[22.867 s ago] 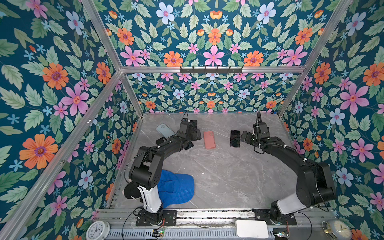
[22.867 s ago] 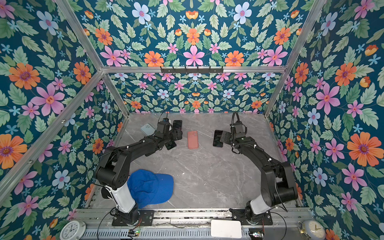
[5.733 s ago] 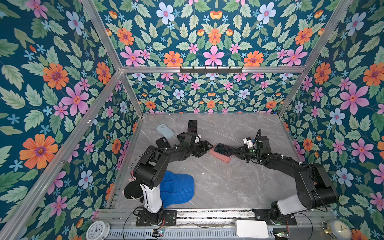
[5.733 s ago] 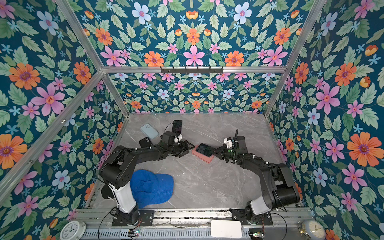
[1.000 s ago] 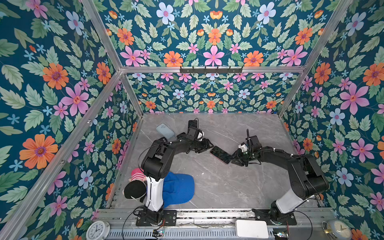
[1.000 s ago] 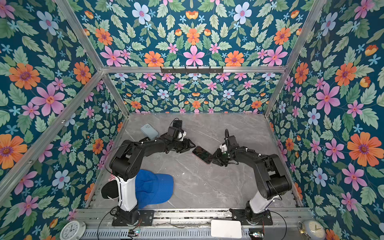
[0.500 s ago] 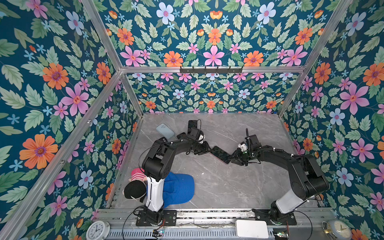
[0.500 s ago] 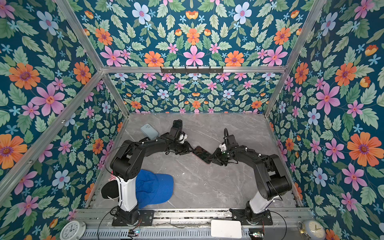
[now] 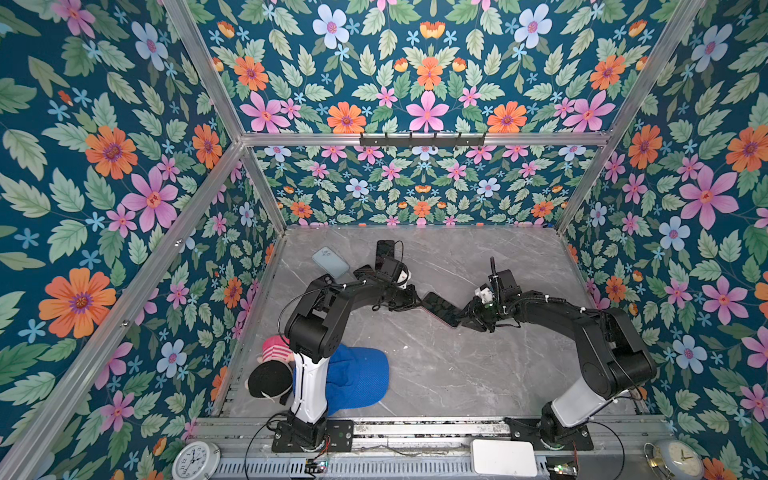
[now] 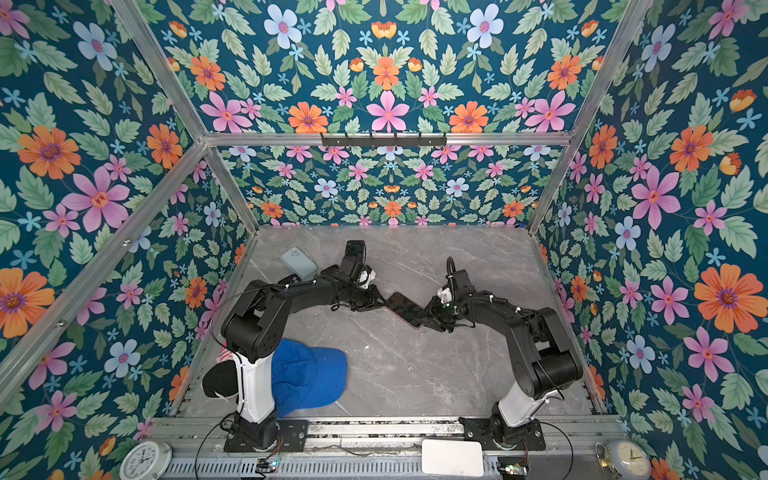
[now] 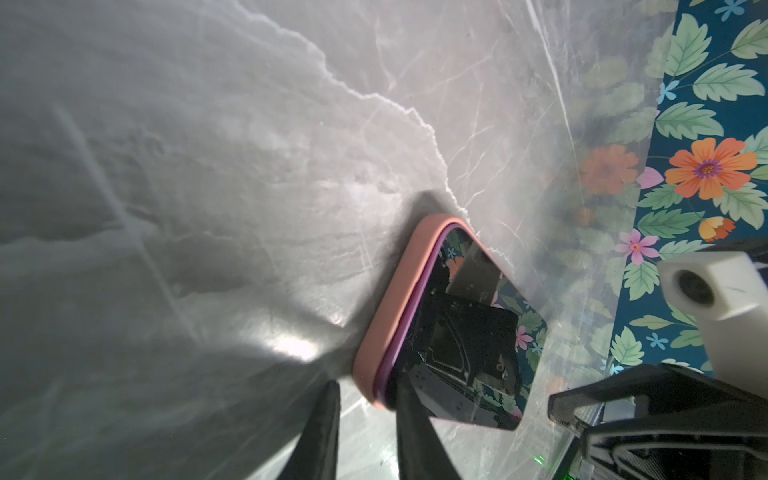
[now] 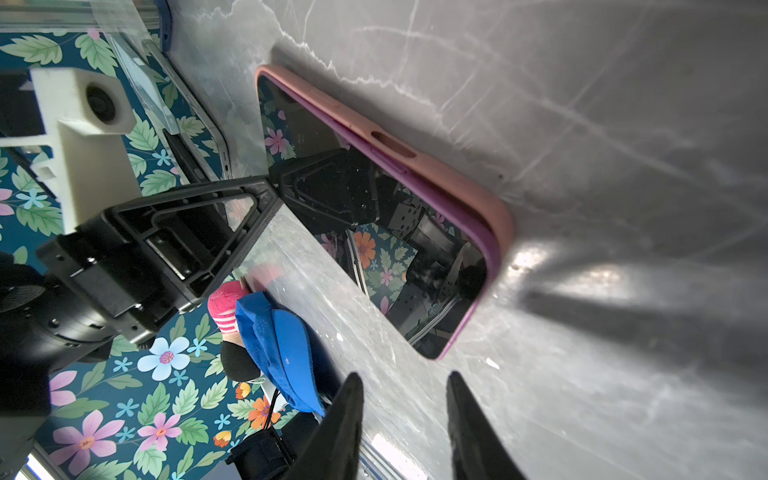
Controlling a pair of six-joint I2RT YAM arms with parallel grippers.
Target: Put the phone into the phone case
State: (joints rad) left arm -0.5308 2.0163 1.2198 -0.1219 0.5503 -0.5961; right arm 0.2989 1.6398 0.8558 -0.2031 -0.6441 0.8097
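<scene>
The walls (image 9: pixel 424 83) of the room, covered with dark blue wallpaper of big flowers and leaves, closed three sides and were held by an aluminium frame (image 9: pixel 299 140). Below them was the flat grey marble tabletop (image 9: pixel 436 374). A blue fabric cap (image 9: pixel 357 380) lay at its near left corner.

In both top views the flat phone (image 9: pixel 442 309) (image 10: pixel 405 309), with black screen and purple edge, lay in the middle of the tabletop. It was screen up, inside the salmon-pink phone case (image 11: pixel 386 299). Its long axis ran diagonally, from far left to near right. Along one long side the purple edge showed above the pink rim.

The left gripper (image 11: pixel 365 382) was at the far-left end. Its fingers were narrowly apart around a corner of the case, one over the screen and one beside the rim with a thin gap. The right gripper (image 12: pixel 401 376) stood just before the near-right end, fingers apart and holding nothing.
</scene>
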